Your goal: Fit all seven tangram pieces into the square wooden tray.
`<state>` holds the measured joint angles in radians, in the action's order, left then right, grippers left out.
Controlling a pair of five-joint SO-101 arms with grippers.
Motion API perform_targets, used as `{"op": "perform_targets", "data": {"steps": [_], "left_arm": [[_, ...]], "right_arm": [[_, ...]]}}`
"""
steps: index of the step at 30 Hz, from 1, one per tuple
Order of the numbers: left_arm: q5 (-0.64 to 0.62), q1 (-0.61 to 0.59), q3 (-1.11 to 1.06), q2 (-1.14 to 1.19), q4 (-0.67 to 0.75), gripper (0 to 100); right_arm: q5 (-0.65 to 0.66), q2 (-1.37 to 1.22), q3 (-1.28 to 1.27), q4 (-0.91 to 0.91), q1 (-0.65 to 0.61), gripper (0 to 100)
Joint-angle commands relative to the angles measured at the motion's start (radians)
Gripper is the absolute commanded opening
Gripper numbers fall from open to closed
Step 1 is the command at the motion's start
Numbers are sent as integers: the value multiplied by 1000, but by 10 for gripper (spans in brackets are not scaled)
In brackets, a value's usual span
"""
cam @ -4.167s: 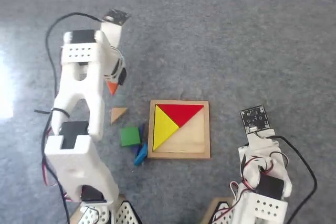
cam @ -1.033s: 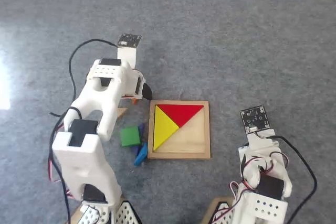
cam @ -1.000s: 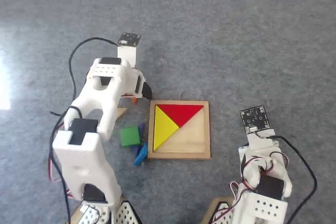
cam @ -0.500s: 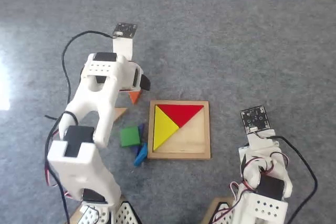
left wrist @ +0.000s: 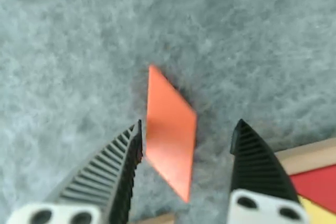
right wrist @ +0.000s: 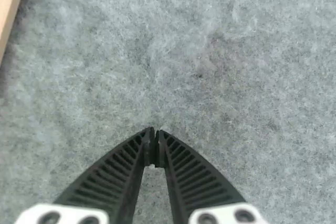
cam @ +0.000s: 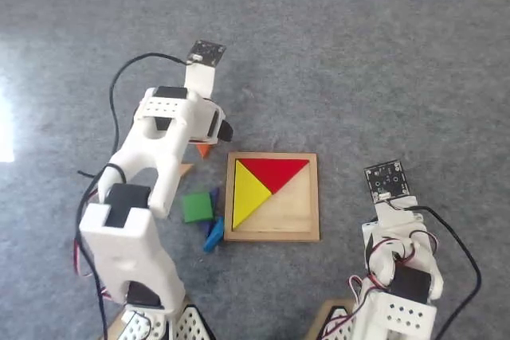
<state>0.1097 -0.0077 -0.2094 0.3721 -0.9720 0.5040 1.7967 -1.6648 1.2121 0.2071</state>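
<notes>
Beside the tray: pickup in hand

High view: orange piece lies under my left arm, just off the part-filled tray.
Left wrist: left gripper spread, piece flat between the fingers, not gripped. I'd lower, then close.
Right wrist: right gripper pinched together, empty.

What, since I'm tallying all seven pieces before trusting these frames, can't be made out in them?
1. High view: the left arm covers most of the orange piece and part of the tan triangle.
2. High view: the blue pieces beside the tray overlap and are too small to tell their shapes.
3. Left wrist view: the picture's edge cuts off most of the tray. Whether the open left gripper touches the orange piece is unclear.
</notes>
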Motion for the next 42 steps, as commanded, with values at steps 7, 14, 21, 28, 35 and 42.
{"op": "perform_targets", "data": {"steps": [7,14,21,28,35,42], "left_arm": [[12,38,65,-2,-37,251],[8,52,65,-11,-41,251],[8,66,59,-35,-41,251],[6,66,62,-49,-54,251],[9,77,-25,-149,-9,250],[12,127,-91,-166,48,250]], "right_arm": [[0,13,-18,4,8,17],[0,13,-18,4,8,17],[0,13,-18,4,8,17],[0,13,-18,4,8,17],[0,13,-18,4,7,17],[0,13,-18,4,7,17]]}}
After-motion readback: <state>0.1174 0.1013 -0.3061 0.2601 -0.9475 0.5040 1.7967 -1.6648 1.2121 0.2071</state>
